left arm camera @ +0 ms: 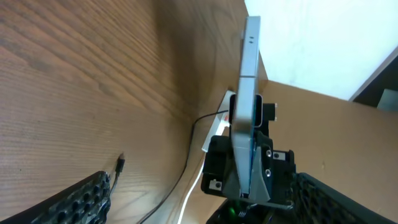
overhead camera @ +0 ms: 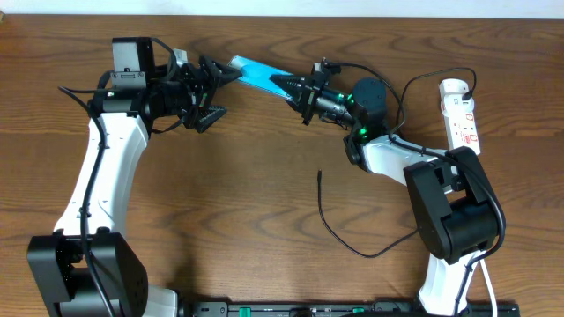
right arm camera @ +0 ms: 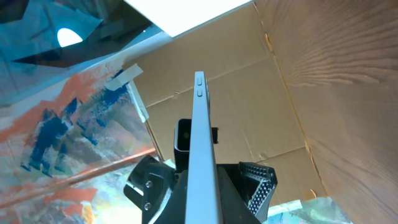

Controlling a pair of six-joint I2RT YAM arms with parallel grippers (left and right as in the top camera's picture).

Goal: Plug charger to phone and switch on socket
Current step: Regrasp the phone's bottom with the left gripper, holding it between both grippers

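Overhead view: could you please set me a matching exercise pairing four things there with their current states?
Things:
1. phone
2. charger
3. socket
4. left gripper

States:
A. open, holding nothing
B. black, its tip lying free on the table
C. white, on the table beside the right arm
D. clamped in the right gripper

Pairs: 1-D, 2-B, 3-C, 4-A
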